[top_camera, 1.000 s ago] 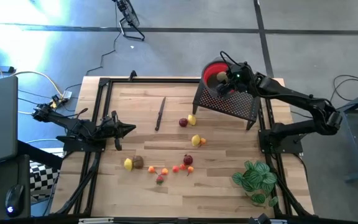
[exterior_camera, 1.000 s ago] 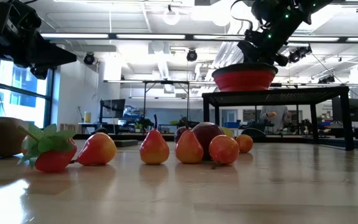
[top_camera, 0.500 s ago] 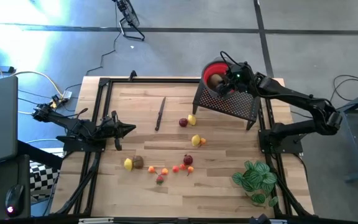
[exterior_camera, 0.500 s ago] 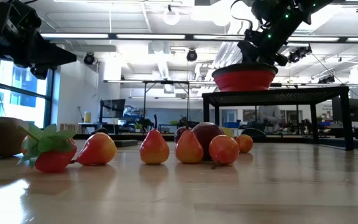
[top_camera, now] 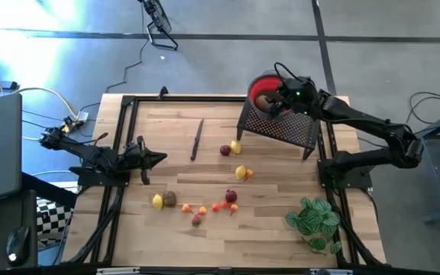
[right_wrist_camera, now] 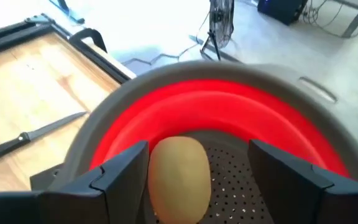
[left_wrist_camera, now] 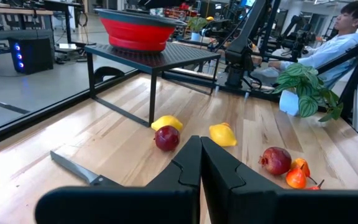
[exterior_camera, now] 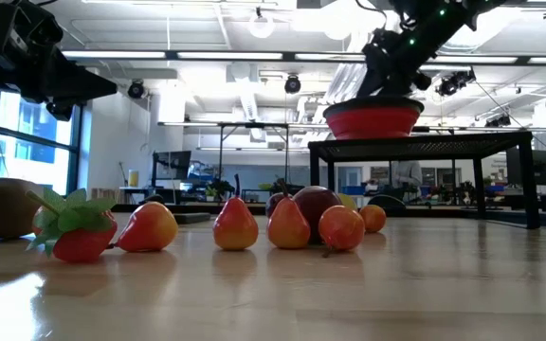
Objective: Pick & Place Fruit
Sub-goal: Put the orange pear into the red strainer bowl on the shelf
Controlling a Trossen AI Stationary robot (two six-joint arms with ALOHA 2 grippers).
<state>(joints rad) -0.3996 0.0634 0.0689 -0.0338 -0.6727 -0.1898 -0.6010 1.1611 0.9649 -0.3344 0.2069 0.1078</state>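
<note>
A red bowl (top_camera: pixel 255 82) stands on a black mesh stand (top_camera: pixel 285 128) at the table's far right. One brown fruit (right_wrist_camera: pixel 176 177) lies on the bowl's floor. My right gripper (right_wrist_camera: pixel 197 149) hangs open just above the bowl (right_wrist_camera: pixel 229 106), slanting down, with a finger on either side of that fruit and clear of it. Several more fruit lie on the table: a red one (top_camera: pixel 224 150) with a yellow one (top_camera: pixel 236 145), another yellow one (top_camera: pixel 241 173), and a row near the front (top_camera: pixel 205 208). My left gripper (top_camera: pixel 159 159) rests shut at the table's left edge.
A thin dark knife (top_camera: pixel 197 139) lies on the wood left of the stand. A potted green plant (top_camera: pixel 315 221) stands at the near right corner. A black frame runs round the table's edge. A person sits beyond the table in the left wrist view (left_wrist_camera: pixel 347 37).
The brown fruit has left my right gripper's fingers and settled in the red bowl. My right gripper has risen a little above the bowl.
</note>
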